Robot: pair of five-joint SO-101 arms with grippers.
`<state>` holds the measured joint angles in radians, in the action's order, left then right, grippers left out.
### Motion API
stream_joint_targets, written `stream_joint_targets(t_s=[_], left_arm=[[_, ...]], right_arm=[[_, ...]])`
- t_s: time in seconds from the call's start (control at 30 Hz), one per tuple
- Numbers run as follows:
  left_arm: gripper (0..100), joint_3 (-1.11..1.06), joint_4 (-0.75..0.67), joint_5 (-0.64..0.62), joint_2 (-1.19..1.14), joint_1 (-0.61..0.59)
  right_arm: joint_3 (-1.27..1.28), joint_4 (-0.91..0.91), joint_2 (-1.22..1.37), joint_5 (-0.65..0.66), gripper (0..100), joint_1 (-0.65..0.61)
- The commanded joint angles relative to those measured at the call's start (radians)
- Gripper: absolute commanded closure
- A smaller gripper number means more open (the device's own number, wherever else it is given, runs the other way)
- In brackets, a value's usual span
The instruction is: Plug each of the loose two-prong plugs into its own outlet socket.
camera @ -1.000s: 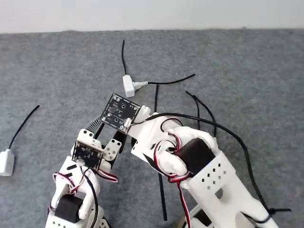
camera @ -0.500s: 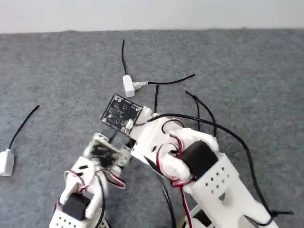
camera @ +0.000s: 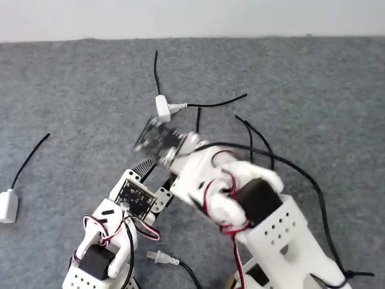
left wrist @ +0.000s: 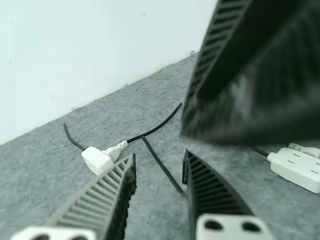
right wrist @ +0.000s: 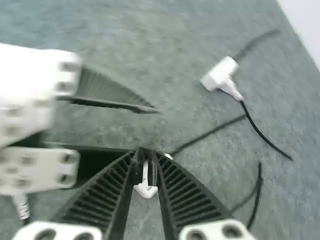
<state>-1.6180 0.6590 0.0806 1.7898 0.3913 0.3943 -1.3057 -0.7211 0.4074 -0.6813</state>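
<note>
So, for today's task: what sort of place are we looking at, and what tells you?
Probably a robotics test bench: two white robot arms side by side on a grey mat against a bare white wall, with a loose two-prong plug and white outlet socket trailing black cords.

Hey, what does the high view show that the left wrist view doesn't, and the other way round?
High view's own: a white socket lying alone at the far left, and a loose two-prong plug near the picture's bottom edge. Left wrist view's own: a second white socket block off to one side, which the high view has covered by an arm. Shared: the white socket with a plug in it farther back, with black cords running from it.
</note>
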Motion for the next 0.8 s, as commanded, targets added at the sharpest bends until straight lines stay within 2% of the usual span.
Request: stream_joint_targets(t_s=[0.0,0.07,0.17,0.37,0.43,0.57,0.77], left_arm=[[84,0.028,-0.061,0.032,0.000,-0.147],[84,0.027,-0.126,0.025,0.000,-0.282],[84,0.021,-0.204,-0.032,-0.005,-0.431],[84,-0.058,-0.377,-0.048,-0.002,-0.453],[84,-0.067,-0.396,-0.049,-0.003,-0.453],[84,-0.067,-0.278,-0.044,-0.005,-0.437],[84,-0.067,0.020,-0.044,-0.005,-0.404]], right_arm=[[0.046,0.082,-0.013,-0.089,98.8,0.130],[0.091,0.111,-0.013,-0.153,98.7,0.150],[0.173,0.156,-0.010,-0.175,98.7,0.140],[0.278,0.332,0.070,-0.173,98.7,0.171],[0.287,0.354,0.084,-0.173,98.9,0.191],[0.290,0.369,0.090,-0.181,98.9,0.236],[0.321,0.440,0.099,-0.181,99.0,0.265]])
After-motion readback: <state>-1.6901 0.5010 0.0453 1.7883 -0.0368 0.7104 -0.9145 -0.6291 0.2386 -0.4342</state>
